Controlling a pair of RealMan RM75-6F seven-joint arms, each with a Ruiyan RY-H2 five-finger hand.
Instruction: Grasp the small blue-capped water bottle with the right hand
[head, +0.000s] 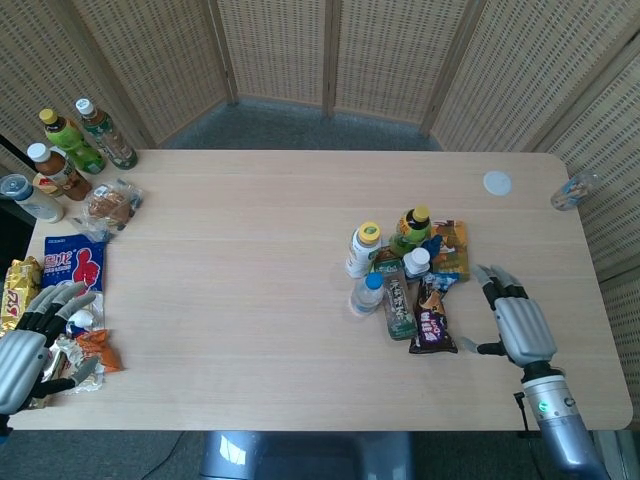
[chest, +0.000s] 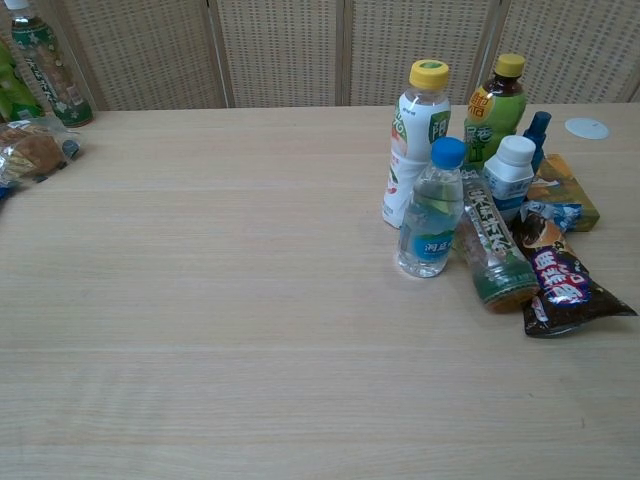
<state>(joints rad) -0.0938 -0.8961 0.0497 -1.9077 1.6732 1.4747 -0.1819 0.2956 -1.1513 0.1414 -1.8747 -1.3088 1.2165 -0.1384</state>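
The small blue-capped water bottle (head: 366, 294) (chest: 433, 209) stands upright at the near left of a cluster of drinks and snacks in the middle of the table. My right hand (head: 514, 320) hovers over the table to the right of the cluster, fingers spread and holding nothing, with a dark snack bag (head: 432, 324) between it and the bottle. My left hand (head: 30, 346) is at the table's near left corner, open, above snack packets. Neither hand shows in the chest view.
Around the bottle stand a yellow-capped white bottle (head: 363, 248), a yellow-capped green tea bottle (head: 412, 227), a white-capped small bottle (head: 416, 264) and a lying green bottle (head: 398, 303). Several bottles (head: 70, 146) and snack bags (head: 72, 270) line the left edge. A white lid (head: 497, 183) lies far right.
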